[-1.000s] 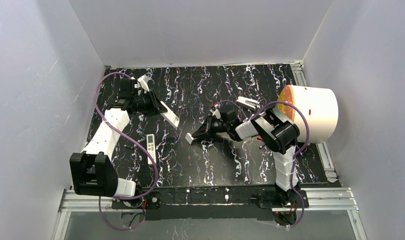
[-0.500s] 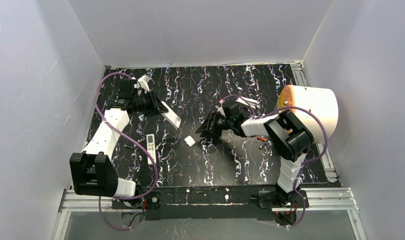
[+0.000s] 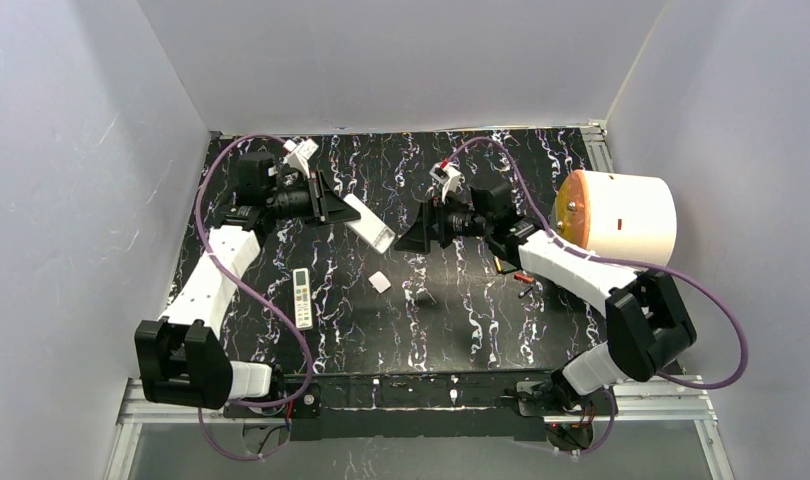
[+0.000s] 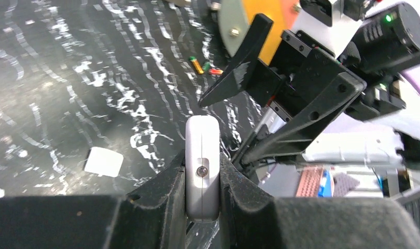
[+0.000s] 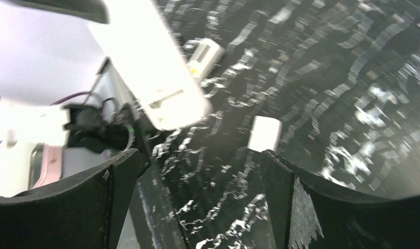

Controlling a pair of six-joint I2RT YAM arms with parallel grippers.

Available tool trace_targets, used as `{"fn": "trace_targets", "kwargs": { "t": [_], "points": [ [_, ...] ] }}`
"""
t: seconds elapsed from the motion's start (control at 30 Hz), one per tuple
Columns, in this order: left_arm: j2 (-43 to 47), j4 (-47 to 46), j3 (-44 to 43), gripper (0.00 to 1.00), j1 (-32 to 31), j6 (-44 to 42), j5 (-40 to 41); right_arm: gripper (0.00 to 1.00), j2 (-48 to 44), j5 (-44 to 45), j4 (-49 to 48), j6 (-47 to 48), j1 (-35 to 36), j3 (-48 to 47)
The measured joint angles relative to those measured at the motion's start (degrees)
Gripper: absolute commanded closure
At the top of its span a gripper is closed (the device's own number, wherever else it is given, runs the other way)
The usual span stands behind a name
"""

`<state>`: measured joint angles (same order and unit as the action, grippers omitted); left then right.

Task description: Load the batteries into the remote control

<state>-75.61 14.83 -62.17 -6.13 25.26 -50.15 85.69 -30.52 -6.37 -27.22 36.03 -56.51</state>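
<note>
**A:** What has the left gripper (image 3: 339, 207) got?

**B:** The remote control (image 4: 202, 150). Its jaws are clamped on the two broad faces of the white body near one end, and the rest sticks out past the fingertips, raised off the table.

**A:** And the right gripper (image 5: 197, 155)?

**B:** Spread wide, with nothing between the fingers. It faces the free end of the remote control, close to it, but I cannot tell whether they touch.

**A:** Where are the batteries (image 4: 197, 65)?

**B:** Lying on the dark marbled table (image 3: 461, 330), at about four o'clock from the right gripper in the overhead view, near the white drum with an orange face (image 3: 626, 215). Neither gripper touches them.

**A:** Anything else lying there?

**B:** A small white rectangular piece (image 3: 379, 282) lies flat at about seven o'clock from the right gripper. A second remote (image 3: 302, 297), buttons up, lies at about seven o'clock from the held one.
</note>
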Motion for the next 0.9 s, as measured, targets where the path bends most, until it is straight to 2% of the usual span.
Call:
{"fn": "trace_targets", "kwargs": {
  "t": [0.13,0.23,0.33,0.4,0.47,0.53,0.57,0.67,0.7,0.77,0.9],
  "points": [
    [1.62,-4.17,0.68,1.0,-1.16,0.52,-6.91,0.07,-2.71,-10.64,-9.05,-1.92,1.03,1.79],
    [2.95,-8.9,2.14,1.0,-1.46,2.64,-11.93,0.19,-3.76,-14.73,-12.11,-3.28,2.23,2.29],
    [4.2,-13.05,3.23,1.0,-1.7,5.16,-16.65,0.4,-4.52,-17.75,-14.19,-5.07,3.17,2.29],
    [4.61,-14.4,3.3,1.0,-1.9,5.95,-18.51,0.59,-4.59,-18.95,-14.95,-6.21,3.21,2.23],
    [5.01,-15.3,3.3,1.0,-2.21,6.56,-20.2,0.73,-4.59,-19.91,-15.28,-7.5,3.13,2.19],
    [5.51,-15.98,3.3,0.9,-2.47,7.1,-21.97,0.82,-4.59,-20.87,-15.3,-8.96,3.04,2.12],
    [5.79,-16.26,3.3,0.79,-2.56,6.97,-22.64,0.85,-4.59,-21.38,-15.26,-9.68,3.02,2.08],
    [6.88,-16.37,3.3,0.53,-2.54,7.08,-23.32,0.88,-4.59,-23.32,-15.54,-10.36,3.04,1.36],
    [7.26,-16.11,3.3,0.49,-2.6,6.99,-23.43,0.89,-4.59,-23.67,-15.21,-10.23,3.06,0.94],
    [7.91,-14.97,3.3,0.47,-2.75,6.73,-23.54,0.9,-4.57,-24.13,-13.16,-8.74,3.1,-0.57],
    [8.66,-10.88,3.28,0.49,-3.13,4.76,-23.34,0.9,-3.19,-25.18,-4.13,-1.05,3.17,-6.54]
  ]
}}
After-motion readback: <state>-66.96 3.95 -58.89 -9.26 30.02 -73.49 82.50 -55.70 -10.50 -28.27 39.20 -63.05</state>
